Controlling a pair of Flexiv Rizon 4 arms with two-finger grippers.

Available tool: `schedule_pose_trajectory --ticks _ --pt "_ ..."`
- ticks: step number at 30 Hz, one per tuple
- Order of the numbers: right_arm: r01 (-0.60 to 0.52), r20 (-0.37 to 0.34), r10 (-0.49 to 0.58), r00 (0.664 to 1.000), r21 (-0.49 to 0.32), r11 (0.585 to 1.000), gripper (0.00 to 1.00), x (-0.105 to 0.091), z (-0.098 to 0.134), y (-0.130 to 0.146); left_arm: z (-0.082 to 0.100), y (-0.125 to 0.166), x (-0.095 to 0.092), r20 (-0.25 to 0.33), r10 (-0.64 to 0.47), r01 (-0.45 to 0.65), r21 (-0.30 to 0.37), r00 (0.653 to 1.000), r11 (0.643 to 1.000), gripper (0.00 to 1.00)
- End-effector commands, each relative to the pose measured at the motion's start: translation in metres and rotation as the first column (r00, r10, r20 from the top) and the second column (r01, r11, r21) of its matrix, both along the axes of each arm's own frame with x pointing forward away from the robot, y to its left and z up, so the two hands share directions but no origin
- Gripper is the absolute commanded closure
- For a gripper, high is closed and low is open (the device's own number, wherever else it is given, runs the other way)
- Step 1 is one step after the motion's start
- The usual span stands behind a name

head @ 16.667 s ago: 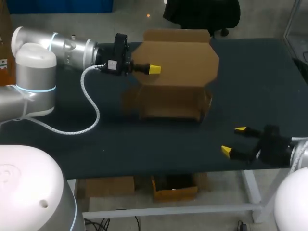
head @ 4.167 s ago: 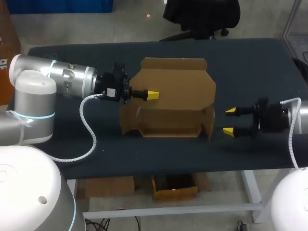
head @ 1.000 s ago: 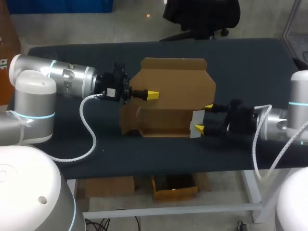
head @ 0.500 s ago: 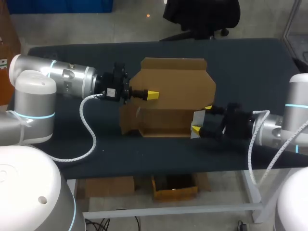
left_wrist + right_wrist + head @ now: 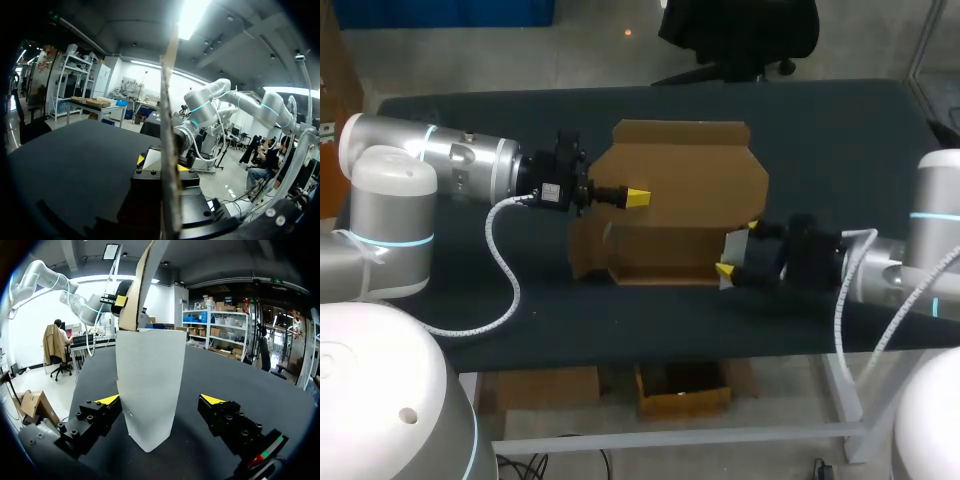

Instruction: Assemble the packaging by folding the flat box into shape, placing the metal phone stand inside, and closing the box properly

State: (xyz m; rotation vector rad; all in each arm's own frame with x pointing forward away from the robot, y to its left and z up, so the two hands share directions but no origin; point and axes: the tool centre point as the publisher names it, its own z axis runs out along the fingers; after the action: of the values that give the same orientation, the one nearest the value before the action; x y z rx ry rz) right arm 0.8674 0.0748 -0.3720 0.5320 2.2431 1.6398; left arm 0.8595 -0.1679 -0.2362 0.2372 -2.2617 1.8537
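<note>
The brown cardboard box (image 5: 665, 255) stands half-formed mid-table, its big lid panel (image 5: 685, 170) raised upright behind the tray. My left gripper (image 5: 638, 197) is shut on the lid's left edge, and in the left wrist view the cardboard edge (image 5: 170, 150) runs straight out from it. My right gripper (image 5: 738, 250) is open at the box's right end. The pale side flap (image 5: 150, 385) stands between its fingertips (image 5: 109, 400), nearer one of them. No metal phone stand is in view.
The dark table (image 5: 840, 140) extends to all sides of the box. My right arm (image 5: 880, 275) lies low along the table near its front right edge. A white cable (image 5: 510, 250) loops from my left arm over the table's left part.
My right gripper has slid a little further left onto the box's right side flap. The left arm and the lid have moved lower.
</note>
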Motion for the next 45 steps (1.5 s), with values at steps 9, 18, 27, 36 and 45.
schedule_pose_trajectory --ticks 9,18,27,36,45 --pt "-0.093 -0.022 0.092 0.995 -0.016 0.996 0.0 -0.021 0.006 -0.023 -0.004 0.0 0.001 -0.001 -0.002 0.002 0.0 1.0 1.0 1.0" --pt "-0.147 -0.018 0.147 0.989 -0.003 0.989 0.11 -0.033 0.011 -0.048 -0.004 0.0 0.001 -0.001 -0.002 0.002 0.0 1.0 1.0 1.0" --pt "-0.191 -0.028 0.19 0.981 -0.012 0.982 0.5 -0.039 0.013 -0.064 -0.004 0.0 0.001 -0.001 -0.002 0.002 0.0 1.0 1.0 1.0" --pt "-0.193 -0.043 0.192 0.98 -0.029 0.981 0.63 -0.034 0.013 -0.076 -0.004 0.0 0.001 -0.001 -0.002 0.002 0.0 1.0 1.0 1.0" --pt "-0.261 -0.047 0.259 0.965 -0.043 0.964 0.58 -0.005 0.013 -0.071 -0.004 0.0 0.001 -0.001 -0.002 0.002 0.0 1.0 1.0 1.0"
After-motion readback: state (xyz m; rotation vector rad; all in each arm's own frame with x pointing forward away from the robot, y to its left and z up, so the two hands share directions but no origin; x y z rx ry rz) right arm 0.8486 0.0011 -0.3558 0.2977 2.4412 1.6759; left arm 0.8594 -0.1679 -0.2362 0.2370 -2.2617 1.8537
